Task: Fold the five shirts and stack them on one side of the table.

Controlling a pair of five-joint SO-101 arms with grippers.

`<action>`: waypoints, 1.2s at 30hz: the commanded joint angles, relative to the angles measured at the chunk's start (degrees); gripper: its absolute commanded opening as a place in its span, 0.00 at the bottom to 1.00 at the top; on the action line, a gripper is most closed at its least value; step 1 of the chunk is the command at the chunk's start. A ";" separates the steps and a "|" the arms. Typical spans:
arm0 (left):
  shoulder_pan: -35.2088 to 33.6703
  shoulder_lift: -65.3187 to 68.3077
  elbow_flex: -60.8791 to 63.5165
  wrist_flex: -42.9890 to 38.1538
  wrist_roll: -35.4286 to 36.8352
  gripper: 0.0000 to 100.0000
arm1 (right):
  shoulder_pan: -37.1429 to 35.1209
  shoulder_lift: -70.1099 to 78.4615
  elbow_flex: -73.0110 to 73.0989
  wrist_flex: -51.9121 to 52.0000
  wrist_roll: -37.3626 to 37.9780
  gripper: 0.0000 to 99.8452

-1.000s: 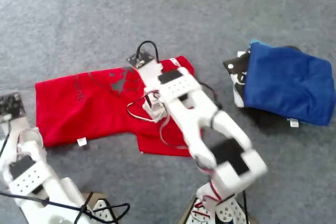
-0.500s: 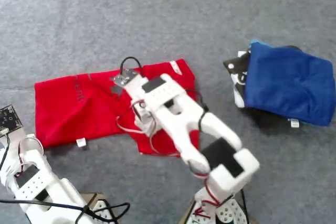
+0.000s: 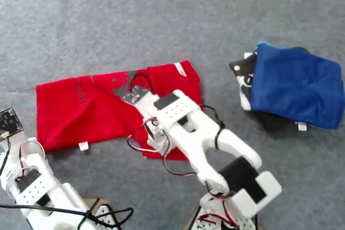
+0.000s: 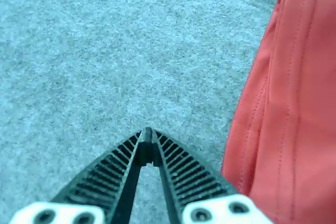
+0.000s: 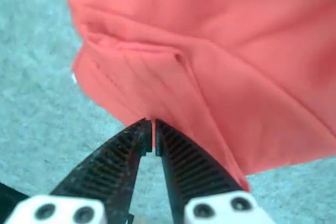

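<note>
With the red shirt (image 3: 81,106) part-folded at centre left of the tabletop (image 3: 215,25), right claw (image 5: 153,125) pressed together at its doubled edge and left claw (image 4: 146,132) together, empty, beside it, folding seems midway; next likely comes gripping a free edge for another fold

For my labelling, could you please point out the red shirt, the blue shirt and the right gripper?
red shirt (image 3: 75,111), high view, flat left half.
blue shirt (image 3: 296,87), high view, its middle.
right gripper (image 5: 152,129), right wrist view, between its fingertips.
</note>
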 commanded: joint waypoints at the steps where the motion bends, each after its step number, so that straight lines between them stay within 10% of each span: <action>1: -0.48 -0.79 -0.40 -1.05 0.26 0.03 | 0.62 -6.02 0.22 0.18 2.37 0.02; 17: -0.48 -0.79 -0.22 -1.05 0.26 0.03 | 2.29 3.74 -1.01 -9.14 2.90 0.02; 36: -0.48 -0.79 -0.13 -1.05 0.26 0.03 | -4.04 -19.03 10.59 -0.44 4.13 0.02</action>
